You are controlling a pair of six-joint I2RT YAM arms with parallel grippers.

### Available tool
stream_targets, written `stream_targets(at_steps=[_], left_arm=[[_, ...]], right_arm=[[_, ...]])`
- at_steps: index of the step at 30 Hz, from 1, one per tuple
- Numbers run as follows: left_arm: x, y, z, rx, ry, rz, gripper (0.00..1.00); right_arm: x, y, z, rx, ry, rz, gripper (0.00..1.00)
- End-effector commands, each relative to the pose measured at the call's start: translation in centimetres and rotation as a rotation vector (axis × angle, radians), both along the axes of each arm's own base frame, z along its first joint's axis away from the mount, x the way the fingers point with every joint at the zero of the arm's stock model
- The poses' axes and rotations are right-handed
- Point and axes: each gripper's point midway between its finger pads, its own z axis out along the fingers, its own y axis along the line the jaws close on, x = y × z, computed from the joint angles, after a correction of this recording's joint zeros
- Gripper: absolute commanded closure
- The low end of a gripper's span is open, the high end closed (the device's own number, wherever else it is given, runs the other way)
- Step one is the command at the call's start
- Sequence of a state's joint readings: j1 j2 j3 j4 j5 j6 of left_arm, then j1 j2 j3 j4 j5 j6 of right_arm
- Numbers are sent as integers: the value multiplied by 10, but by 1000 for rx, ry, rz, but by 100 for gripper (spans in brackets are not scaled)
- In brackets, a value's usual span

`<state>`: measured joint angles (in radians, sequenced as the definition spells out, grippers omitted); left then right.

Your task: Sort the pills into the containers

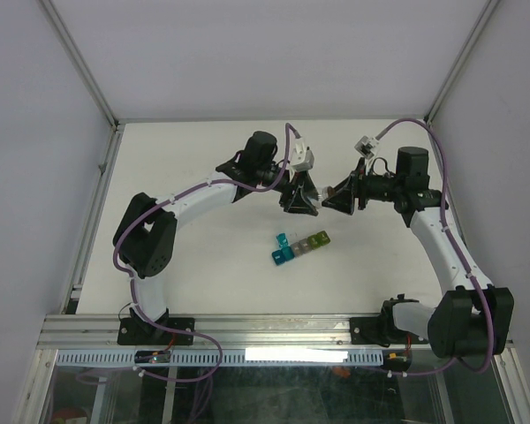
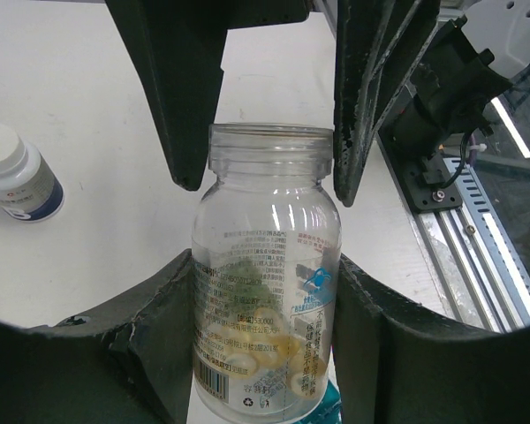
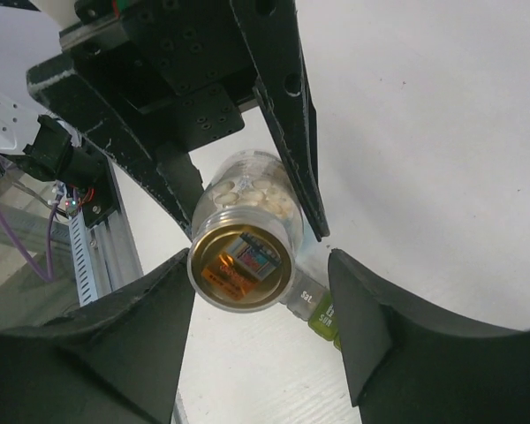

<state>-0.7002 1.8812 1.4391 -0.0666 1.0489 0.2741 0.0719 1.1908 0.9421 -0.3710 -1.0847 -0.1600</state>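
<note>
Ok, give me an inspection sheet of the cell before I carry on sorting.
Surface: white table, no spills seen.
Job's things: containers, a strip of coloured compartments, on the table near the middle; pills inside the clear bottle, a gold-topped cap on its neck.
Clutter: white-capped white bottle standing on the table.
Grippers: left tool shut on the clear bottle; right tool open, jaws flanking the bottle's mouth end.
Cables: purple cables along both arms, none across the containers.
Surroundings: white walls, aluminium frame.
</note>
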Motion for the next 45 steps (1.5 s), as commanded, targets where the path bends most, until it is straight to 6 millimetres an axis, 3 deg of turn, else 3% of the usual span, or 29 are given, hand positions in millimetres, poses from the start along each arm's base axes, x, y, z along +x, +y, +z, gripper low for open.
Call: stream_targets(at_steps=[1,9,15,21,27,32,36,41,43,45], left_arm=[[1,-8,31,-74,-79,-26,100],[1,-8,30,-74,-78,-26,100],[1,-9,29,-72,-77,-26,100],[-1,-7,27,-69,-78,-34,100],[-6,-4,23,-62,-86,-56,100],[-6,-3,21,-57,-90,-61,100],[-7,-1,21,-56,-93,-64,100],[-6,1,21,-55,-98,-62,100],[-7,1,21,-55,-96,-64,100],[-7,1,21,-56,-97,-65,100]], right_arm=[[6,4,14,27,-38,-13,37],[3,5,21,41,-50,-4,40],[-3,6,21,39,-87,46,71],[-15,9,22,11,-279,195,100],[-21,9,13,-113,-608,432,100],[-22,1,-1,-238,-943,746,100],[-16,-2,-10,-281,-1030,845,100],[-6,-3,-4,-321,-1058,807,99],[-7,-3,-2,-320,-1048,777,91],[-10,-2,0,-308,-1023,741,74]])
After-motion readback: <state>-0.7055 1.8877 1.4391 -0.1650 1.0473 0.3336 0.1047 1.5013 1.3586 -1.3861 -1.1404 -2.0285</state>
